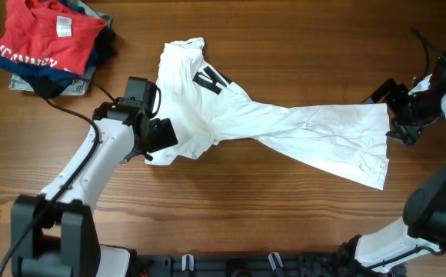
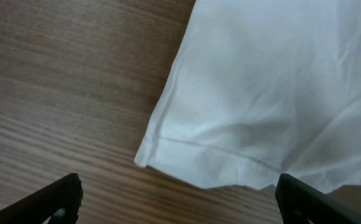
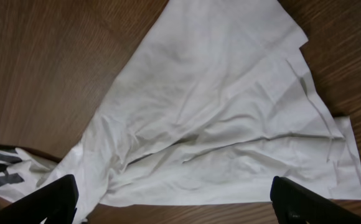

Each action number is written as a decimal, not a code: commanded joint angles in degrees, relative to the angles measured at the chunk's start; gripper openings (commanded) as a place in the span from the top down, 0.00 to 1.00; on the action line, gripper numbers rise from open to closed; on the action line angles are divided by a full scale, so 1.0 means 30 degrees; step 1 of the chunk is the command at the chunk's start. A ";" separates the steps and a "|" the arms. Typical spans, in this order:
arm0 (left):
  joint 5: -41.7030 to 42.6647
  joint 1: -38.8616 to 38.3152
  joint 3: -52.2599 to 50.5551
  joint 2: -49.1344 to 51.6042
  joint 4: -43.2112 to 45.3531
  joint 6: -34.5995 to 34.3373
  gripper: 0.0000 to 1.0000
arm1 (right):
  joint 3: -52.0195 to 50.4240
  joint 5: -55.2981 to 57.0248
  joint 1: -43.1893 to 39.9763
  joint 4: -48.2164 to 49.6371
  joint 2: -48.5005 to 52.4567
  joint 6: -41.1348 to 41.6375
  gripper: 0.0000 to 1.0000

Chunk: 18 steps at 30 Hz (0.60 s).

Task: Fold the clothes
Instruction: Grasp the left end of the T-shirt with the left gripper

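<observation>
A white T-shirt [image 1: 269, 123] with black lettering lies twisted across the table, its top at the left and its hem spread at the right. My left gripper [image 1: 155, 137] is open and empty by the shirt's left sleeve edge [image 2: 168, 149]; its fingertips frame the shirt's edge. My right gripper [image 1: 396, 123] is open and empty, just right of the shirt's hem. In the right wrist view the shirt's bottom [image 3: 230, 124] spreads before the open jaws [image 3: 174, 205].
A stack of folded clothes with a red shirt [image 1: 50, 35] on top sits at the far left corner. A black cable [image 1: 69, 108] runs along the left arm. Bare wood lies in front of the shirt.
</observation>
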 commanded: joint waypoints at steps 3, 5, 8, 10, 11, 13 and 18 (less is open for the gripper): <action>0.0175 -0.0066 0.0350 0.1355 0.0459 -0.0248 0.00 | -0.0007 -0.0670 -0.0058 -0.0138 -0.0211 -0.0612 0.00; 0.0182 -0.0066 0.0350 0.1749 0.0685 -0.0248 0.00 | -0.0007 -0.0663 -0.0058 -0.0153 -0.0211 -0.0627 0.00; 0.0189 -0.0066 0.0350 0.2062 0.1100 -0.0248 0.27 | -0.0007 -0.0663 -0.0058 -0.0153 -0.0211 -0.0634 0.00; 0.0175 -0.0066 0.0342 0.2251 0.1093 -0.0248 0.24 | -0.0007 -0.0663 -0.0058 -0.0175 -0.0211 -0.0634 0.00; 0.0175 -0.0066 0.0342 0.2331 0.1100 -0.0248 0.24 | -0.0007 -0.0663 -0.0058 -0.0204 -0.0211 -0.0648 0.00; 0.0160 -0.0066 0.0342 0.2820 0.1158 -0.0248 0.24 | -0.0007 -0.0663 -0.0058 -0.0299 -0.0211 -0.0721 0.00; -0.0182 -0.0066 0.0342 0.4007 0.1508 -0.0248 0.27 | -0.0007 -0.0663 -0.0058 -0.0262 -0.0211 -0.1107 0.00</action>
